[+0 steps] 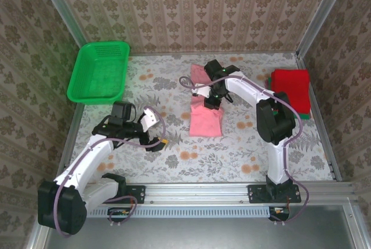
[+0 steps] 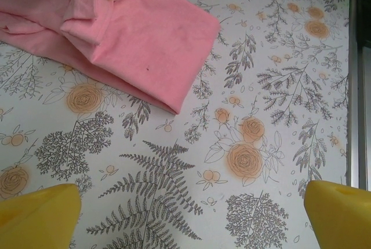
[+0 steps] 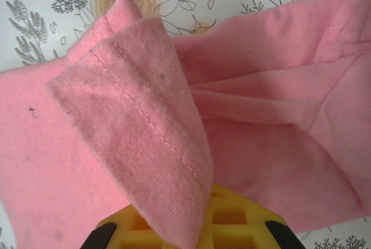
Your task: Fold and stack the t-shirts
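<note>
On the floral table [image 1: 232, 156] the pink t-shirt [image 1: 206, 120] lies centre, likely limp and light, best taken by its stitched edge, which the right end effector [image 1: 213, 97] pinches over the shirt's middle; the left end effector [image 1: 153, 130] stands spread.

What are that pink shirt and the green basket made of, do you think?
The pink shirt looks like soft cotton-type cloth, matte: fine weave, stitched hem, limp folds. The green basket looks like stiff moulded plastic, smooth, with slotted walls.
</note>
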{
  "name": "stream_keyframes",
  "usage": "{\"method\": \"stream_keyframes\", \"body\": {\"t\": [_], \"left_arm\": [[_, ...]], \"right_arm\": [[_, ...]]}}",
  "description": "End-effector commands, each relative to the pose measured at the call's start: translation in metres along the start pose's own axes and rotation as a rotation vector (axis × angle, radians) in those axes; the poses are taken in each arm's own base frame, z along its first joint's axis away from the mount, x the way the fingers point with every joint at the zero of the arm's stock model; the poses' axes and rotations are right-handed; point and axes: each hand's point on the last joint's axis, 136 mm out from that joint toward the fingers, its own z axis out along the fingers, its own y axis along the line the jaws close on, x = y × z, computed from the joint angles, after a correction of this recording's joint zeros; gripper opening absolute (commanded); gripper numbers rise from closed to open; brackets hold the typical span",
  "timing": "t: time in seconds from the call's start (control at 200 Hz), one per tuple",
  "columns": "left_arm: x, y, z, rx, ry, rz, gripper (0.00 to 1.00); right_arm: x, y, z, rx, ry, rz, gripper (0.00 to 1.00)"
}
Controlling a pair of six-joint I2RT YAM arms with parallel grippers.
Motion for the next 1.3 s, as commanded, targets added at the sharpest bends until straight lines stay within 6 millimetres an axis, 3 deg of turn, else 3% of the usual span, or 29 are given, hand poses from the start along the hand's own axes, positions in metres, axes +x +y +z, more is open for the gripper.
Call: {"method": "stream_keyframes", "body": {"t": [0.0,0.1,0.19,0.25,0.355,0.4,0.485,0.605,0.795,0.885,0.98,1.115,1.195,1.295], "left_arm": [[-0.009,-0.004,-0.006,0.001,-0.033,0.002,1.00],[-0.009,-0.005,-0.008,-0.004,-0.037,-0.001,1.00],[-0.008,-0.006,-0.008,-0.004,-0.043,-0.008,1.00],[-0.008,-0.007,-0.008,-0.003,-0.044,-0.012,1.00],[-0.008,-0.006,-0.007,-0.007,-0.046,-0.020,1.00],[-0.008,-0.006,-0.007,-0.010,-0.050,-0.020,1.00],[-0.008,-0.005,-0.007,-0.016,-0.054,-0.024,1.00],[-0.007,-0.003,-0.005,-0.022,-0.058,-0.030,1.00],[-0.006,-0.002,-0.004,-0.021,-0.057,-0.029,1.00],[-0.004,-0.002,-0.003,-0.020,-0.054,-0.029,1.00],[-0.003,-0.003,-0.002,-0.013,-0.053,-0.033,1.00],[-0.001,-0.004,0.001,0.002,-0.055,-0.040,1.00],[-0.001,-0.004,0.003,0.012,-0.055,-0.043,1.00],[-0.001,-0.003,0.003,0.017,-0.053,-0.046,1.00]], "right_arm": [[0.003,-0.016,0.010,0.041,0.021,0.008,0.00],[0.001,-0.023,0.014,0.063,-0.001,0.025,0.03],[-0.002,-0.031,0.015,0.102,-0.017,0.035,0.26],[-0.003,-0.038,0.009,0.142,-0.022,0.050,0.49],[-0.009,-0.048,-0.010,0.225,-0.062,0.082,0.71],[-0.013,-0.048,-0.019,0.249,-0.096,0.088,0.74],[-0.018,-0.038,-0.033,0.265,-0.160,0.082,0.77],[-0.016,-0.010,-0.034,0.237,-0.181,0.044,0.77],[-0.008,0.064,-0.032,0.143,-0.174,-0.066,0.76],[0.004,0.102,-0.027,0.095,-0.132,-0.112,0.72],[0.016,0.129,-0.022,0.081,-0.103,-0.132,0.66],[0.028,0.136,-0.008,0.094,-0.056,-0.134,0.61],[0.030,0.128,0.000,0.129,-0.024,-0.136,0.59],[0.019,0.111,0.007,0.188,-0.029,-0.155,0.59]]}}
